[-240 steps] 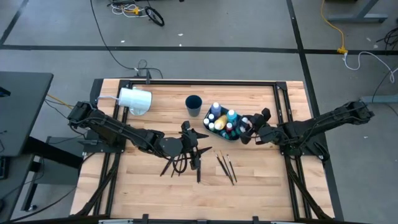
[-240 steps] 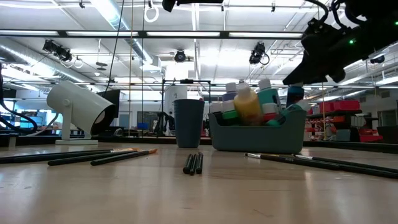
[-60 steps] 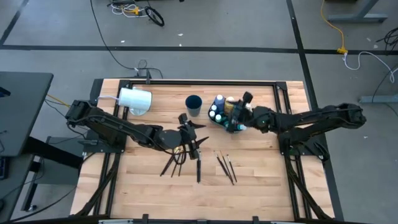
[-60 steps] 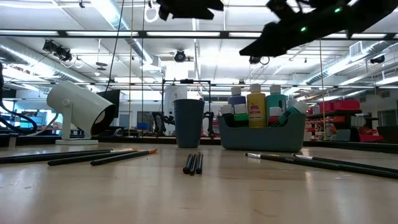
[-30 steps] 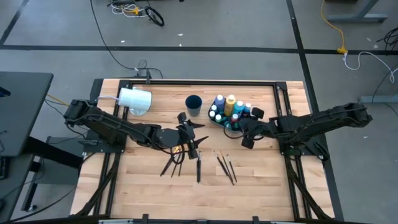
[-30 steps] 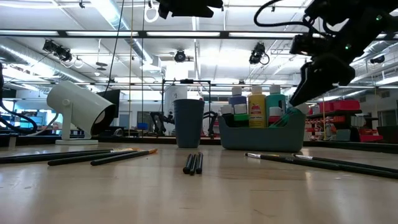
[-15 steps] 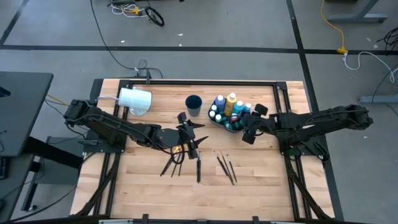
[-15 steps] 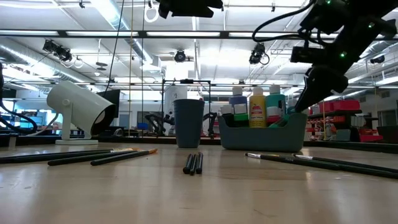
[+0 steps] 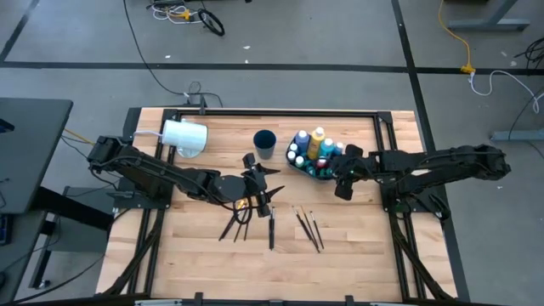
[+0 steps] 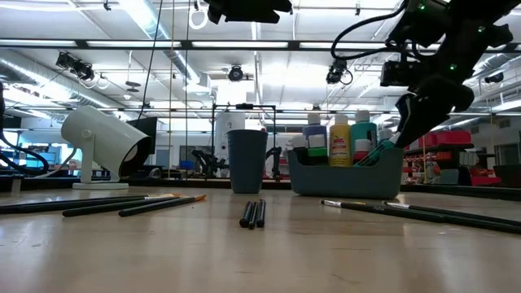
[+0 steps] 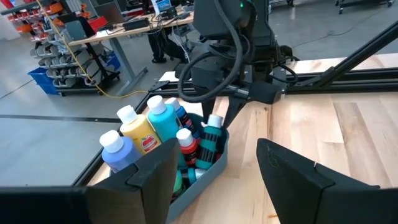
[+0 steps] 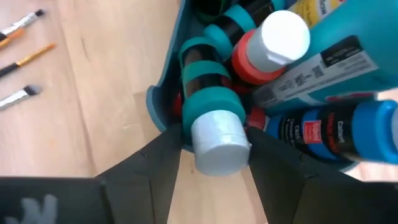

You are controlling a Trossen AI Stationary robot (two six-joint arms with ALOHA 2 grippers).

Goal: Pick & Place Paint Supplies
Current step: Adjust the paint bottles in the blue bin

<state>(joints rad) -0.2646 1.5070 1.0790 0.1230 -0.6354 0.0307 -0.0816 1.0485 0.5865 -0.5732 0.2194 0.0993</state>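
I see the paint bottles (image 9: 311,153) packed in a teal caddy (image 10: 346,179) toward the table's 1 o'clock, just at 3 o'clock of a dark cup (image 9: 264,143). Tall blue, yellow and teal bottles stand upright; smaller ones lie tilted among them. One teal-banded bottle with a white cap (image 12: 216,138) leans out at the caddy's near corner, and my right gripper (image 12: 214,158) has its fingers spread on either side of that cap, not pressed against it. In the overhead view that gripper (image 9: 343,172) sits at the caddy's 4 o'clock edge.

Paintbrushes (image 9: 308,228) lie loose on the wood at 6 o'clock of the caddy; another bunch (image 9: 240,223) lies under my left gripper (image 9: 262,189), which hangs mid-table with its fingers apart, holding nothing. A white cylinder (image 9: 184,136) lies at 10 o'clock.
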